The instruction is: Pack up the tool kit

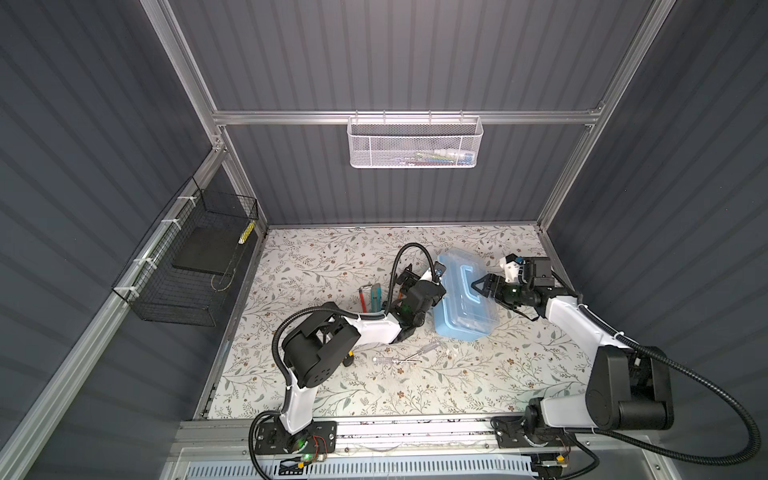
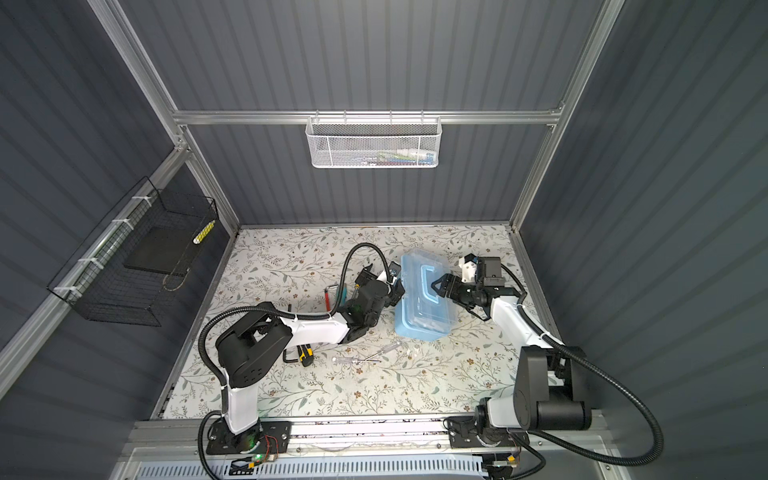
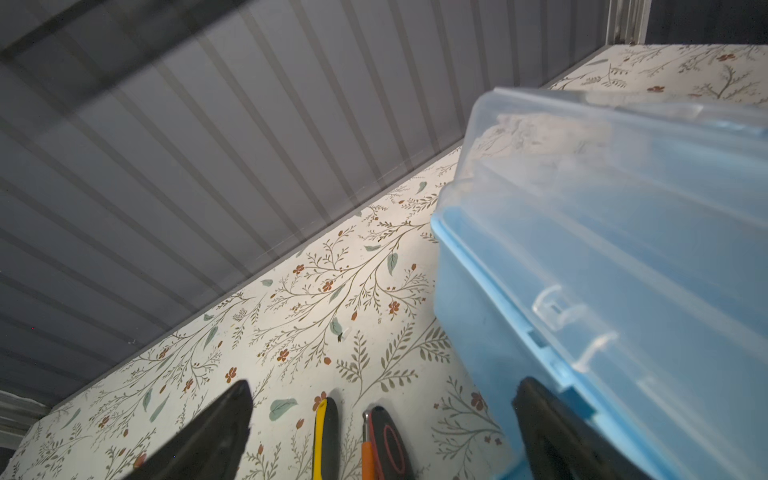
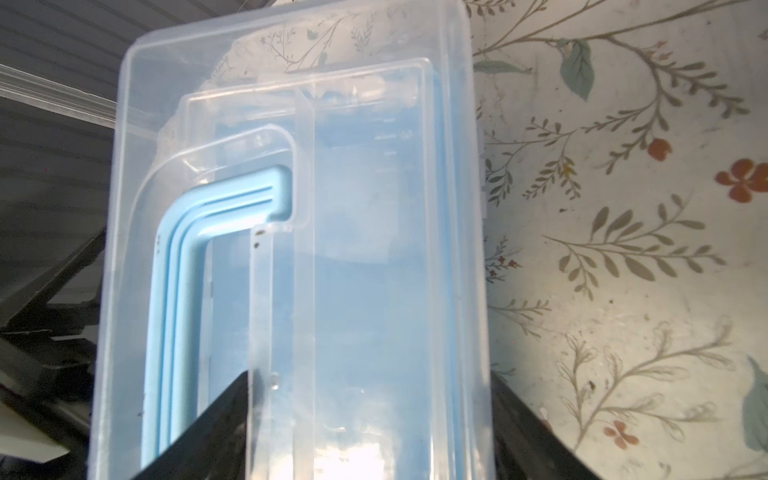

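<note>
While the tool box [image 1: 465, 316] sits lid-up toward the back right corner of the bench [image 1: 332, 386], both sets of fingers [image 3: 208, 440] stand wide: left gripper [image 3: 386, 384] beside its latch side, right gripper [image 4: 374, 374] over the clear lid [image 4: 374, 187]. Best bet: free the latches [image 3: 557, 307] first, then lift.

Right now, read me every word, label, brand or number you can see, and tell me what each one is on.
No text is legible in any view.
Clear lid: faint embossed marks near one end, too blurred to read.
White mesh basket: coloured items inside, any labels too small to read.
Utility knife: only a red oval outline, no letters.
</note>
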You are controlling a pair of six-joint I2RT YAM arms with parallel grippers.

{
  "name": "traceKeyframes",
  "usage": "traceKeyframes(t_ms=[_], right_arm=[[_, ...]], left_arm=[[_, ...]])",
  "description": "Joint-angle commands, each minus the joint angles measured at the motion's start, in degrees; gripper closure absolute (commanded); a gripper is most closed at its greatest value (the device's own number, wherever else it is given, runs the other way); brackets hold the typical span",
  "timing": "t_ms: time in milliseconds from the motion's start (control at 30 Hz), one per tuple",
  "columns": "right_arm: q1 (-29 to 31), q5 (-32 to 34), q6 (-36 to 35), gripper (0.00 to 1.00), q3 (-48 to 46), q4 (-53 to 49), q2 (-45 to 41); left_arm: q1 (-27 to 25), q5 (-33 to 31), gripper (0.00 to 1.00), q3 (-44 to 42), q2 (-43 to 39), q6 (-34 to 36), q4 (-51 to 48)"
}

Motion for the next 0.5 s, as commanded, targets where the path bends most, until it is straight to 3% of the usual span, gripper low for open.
traceKeyframes(t_ms=[0,467], right_arm=[[0.08,-2.78,1.39,0.3,1.04,-4.47,-0.79],[-3.38,-11.32,6.57,0.29,-1.82,2.44,-3.81]], left_arm=[[-0.49,1.83,0.0,1.49,1.84,-1.68,-4.19],[-0.45,1.59,0.0,2.39,2.6,-2.47,-6.02]])
